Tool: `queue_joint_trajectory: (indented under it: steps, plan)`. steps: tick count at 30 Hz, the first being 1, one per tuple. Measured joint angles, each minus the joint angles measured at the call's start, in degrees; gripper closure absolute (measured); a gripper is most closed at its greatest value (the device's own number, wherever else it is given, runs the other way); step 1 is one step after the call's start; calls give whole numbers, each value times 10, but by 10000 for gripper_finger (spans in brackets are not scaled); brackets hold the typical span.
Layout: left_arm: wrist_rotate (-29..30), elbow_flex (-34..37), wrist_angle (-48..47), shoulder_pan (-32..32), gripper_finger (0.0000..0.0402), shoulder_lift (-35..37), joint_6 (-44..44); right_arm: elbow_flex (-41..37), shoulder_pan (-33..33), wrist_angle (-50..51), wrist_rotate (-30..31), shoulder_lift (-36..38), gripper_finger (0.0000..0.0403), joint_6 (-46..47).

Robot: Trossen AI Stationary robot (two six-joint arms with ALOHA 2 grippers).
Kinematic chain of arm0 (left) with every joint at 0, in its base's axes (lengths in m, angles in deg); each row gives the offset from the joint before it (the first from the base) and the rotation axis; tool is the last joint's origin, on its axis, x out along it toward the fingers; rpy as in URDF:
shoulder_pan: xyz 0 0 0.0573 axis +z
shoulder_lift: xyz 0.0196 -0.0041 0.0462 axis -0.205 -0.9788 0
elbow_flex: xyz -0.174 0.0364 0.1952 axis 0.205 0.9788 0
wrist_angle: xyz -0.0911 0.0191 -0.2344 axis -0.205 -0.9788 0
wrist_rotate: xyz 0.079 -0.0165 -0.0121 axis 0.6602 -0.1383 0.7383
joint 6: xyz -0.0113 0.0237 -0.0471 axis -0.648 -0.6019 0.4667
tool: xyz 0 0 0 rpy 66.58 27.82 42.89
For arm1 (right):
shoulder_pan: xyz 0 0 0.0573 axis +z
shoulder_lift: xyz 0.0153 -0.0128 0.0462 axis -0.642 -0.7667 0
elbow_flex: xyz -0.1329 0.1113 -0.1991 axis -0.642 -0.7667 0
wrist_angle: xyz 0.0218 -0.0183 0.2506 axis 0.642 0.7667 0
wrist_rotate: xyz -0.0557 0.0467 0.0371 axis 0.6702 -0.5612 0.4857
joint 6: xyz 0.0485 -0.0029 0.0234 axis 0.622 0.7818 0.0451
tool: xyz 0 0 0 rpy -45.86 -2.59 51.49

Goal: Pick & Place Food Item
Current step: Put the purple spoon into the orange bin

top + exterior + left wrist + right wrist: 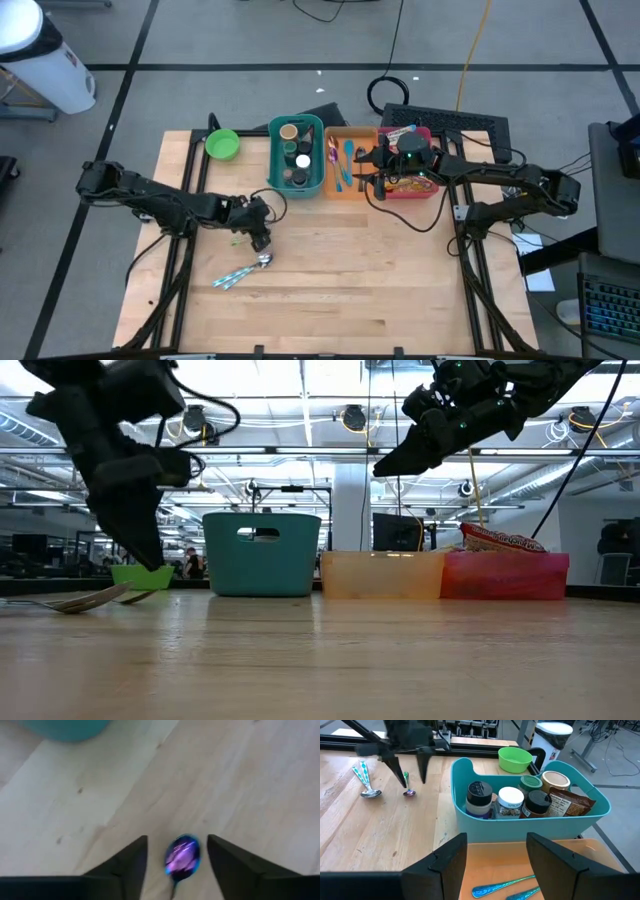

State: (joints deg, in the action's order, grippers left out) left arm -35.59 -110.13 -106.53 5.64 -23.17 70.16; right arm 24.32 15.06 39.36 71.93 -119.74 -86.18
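A green bowl [222,144] sits at the table's [330,290] far left edge; it is empty. In front of it, the left gripper [262,240] hangs low with its fingers [125,865] apart, straddling a small spoon [182,856] that lies on the wood between them, ungripped. Two more spoons [245,268] lie just beside it.

The teal bin [530,822] holds jars [510,801] with black, white and green lids, a tan-lidded tub and a brown packet [571,801]. Next to it, the orange tray [352,160] carries blue-handled cutlery [505,885]. The red bin [505,575] at the right holds a snack bag [500,539], the food item.

The right gripper [383,165] hovers above the orange tray and red bin, fingers parted, holding nothing.
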Motion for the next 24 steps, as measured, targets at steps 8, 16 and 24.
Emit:
queue_joint_trajectory:
  steps: [8, 16, 24]
  plan:
    - [-123, 7, 16, 65, 95, 0, -151, 0, 0, 2, 0, 0, 206, -2]
    - [-220, 7, 11, 131, 101, 0, -253, 0, 0, 3, 0, 0, 206, -2]
    - [-282, 47, 56, 156, 127, 0, -265, 0, 0, 4, 0, 0, 206, -2]
